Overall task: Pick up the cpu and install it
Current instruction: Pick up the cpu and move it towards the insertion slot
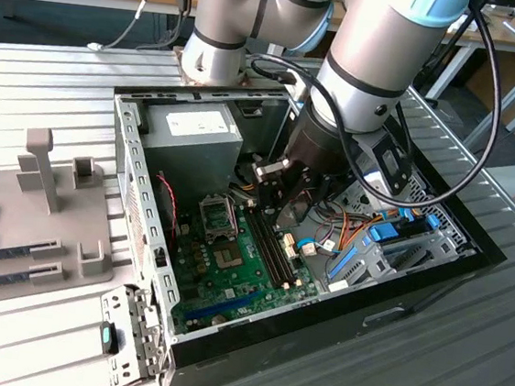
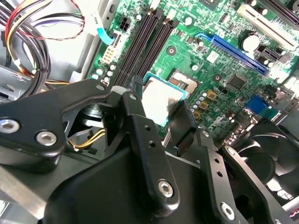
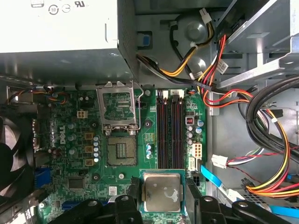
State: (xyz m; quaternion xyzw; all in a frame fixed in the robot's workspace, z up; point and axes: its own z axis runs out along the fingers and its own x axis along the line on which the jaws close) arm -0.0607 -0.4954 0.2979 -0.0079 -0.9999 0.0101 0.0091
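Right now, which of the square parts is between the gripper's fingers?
The cpu, silver-topped with a green edge, held by the gripper; the socket sits empty.

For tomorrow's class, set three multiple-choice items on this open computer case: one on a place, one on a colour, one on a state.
1. Where is the cpu?
A seated in the socket
B held in the gripper, over the motherboard
C lying on the socket's lid

2. What colour is the motherboard?
A green
B red
C white

3. How does the socket's lid stand?
A shut over the cpu
B shut over a bare socket
C swung open

Answers:
1 B: the black fingers clamp the cpu on two sides.
2 A: the board is green in both wrist views.
3 C: the lid stands raised beside the bare socket.
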